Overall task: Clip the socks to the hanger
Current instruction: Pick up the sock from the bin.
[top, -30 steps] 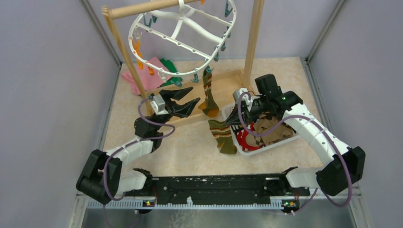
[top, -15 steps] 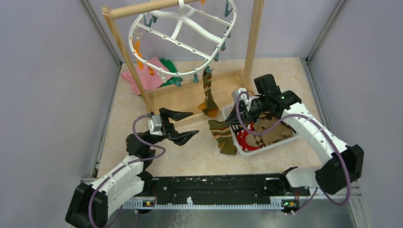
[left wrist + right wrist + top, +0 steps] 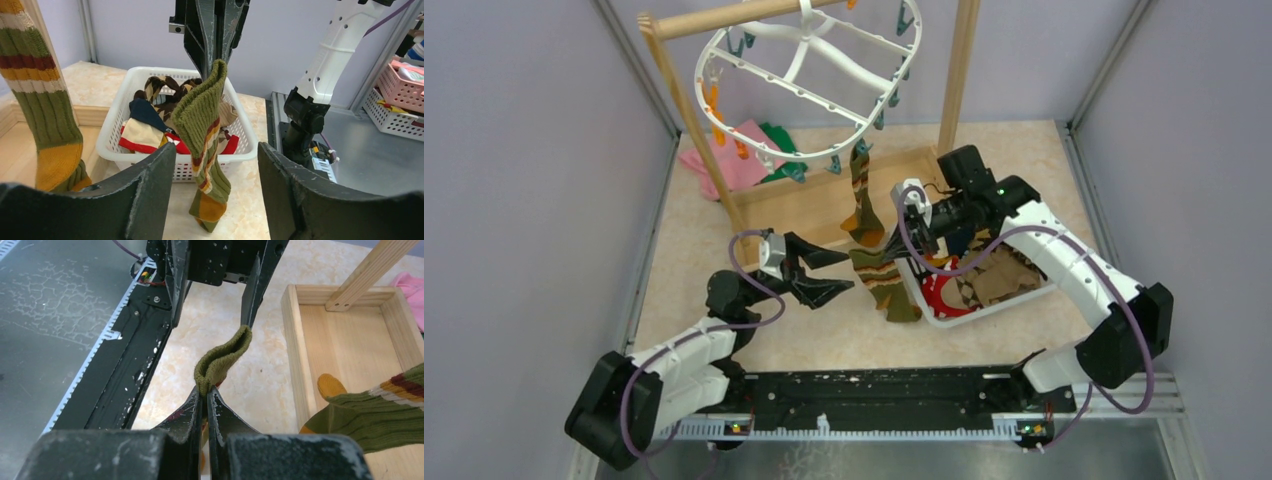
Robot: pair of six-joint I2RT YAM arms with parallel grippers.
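Looking over the worktop (image 3: 824, 335) first: the wooden rack (image 3: 689, 115) stands at the far side with the hanger (image 3: 809, 45) slung from its pole, and the basket (image 3: 944, 318) sits to the right with the rest of the socks (image 3: 984, 280) in it. One striped sock (image 3: 862, 205) hangs from a teal clip (image 3: 861, 150) on the hanger's near rim. A second sock (image 3: 886, 285) dangles just left of the basket, toe down; I cannot tell whether it touches the worktop. My right claw (image 3: 204, 390) has its jaws closed on that sock's folded cuff. My left claw (image 3: 832, 273) sits near it, jaws spread and empty, and its wrist view frames the sock between the fingers without contact. I judge the sock light, soft and floppy. The ribbed knit should grip well, yet it will fold and swing under a quick move. The cuff is the place to hold: the doubled edge is thickest and gives a clip something to bite. I'd take it with the left just beside the right's pinch, to stretch a flat edge
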